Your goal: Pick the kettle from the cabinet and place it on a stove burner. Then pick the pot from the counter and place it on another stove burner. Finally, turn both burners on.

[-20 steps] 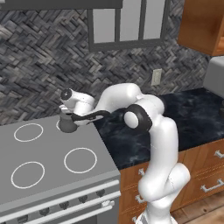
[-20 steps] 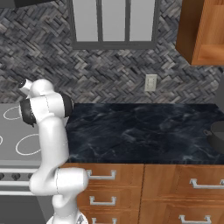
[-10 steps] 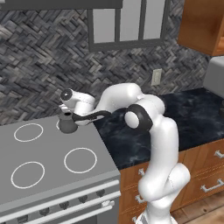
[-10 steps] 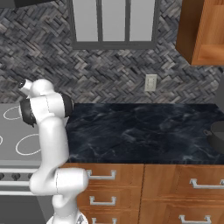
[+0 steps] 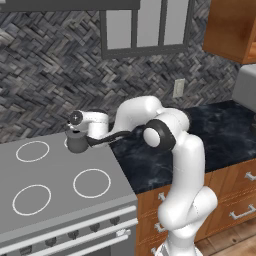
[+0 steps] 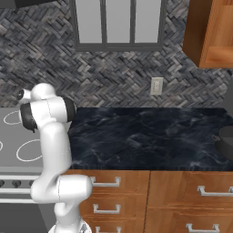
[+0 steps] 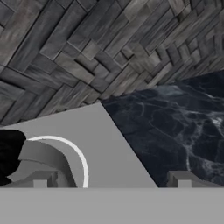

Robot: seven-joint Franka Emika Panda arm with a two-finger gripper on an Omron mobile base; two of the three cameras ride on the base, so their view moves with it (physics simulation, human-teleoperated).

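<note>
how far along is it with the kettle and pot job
Done: the kettle sits on the back right burner of the stove. In hand: nothing; the gripper hangs at the kettle with its jaws wide open, fingertips well apart. Left: the pot is on the counter at its far right end and goes on another burner; then both burners need turning on.

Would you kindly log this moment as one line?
kettle: on rear burner | gripper: open, beside kettle | pot: on counter
</note>
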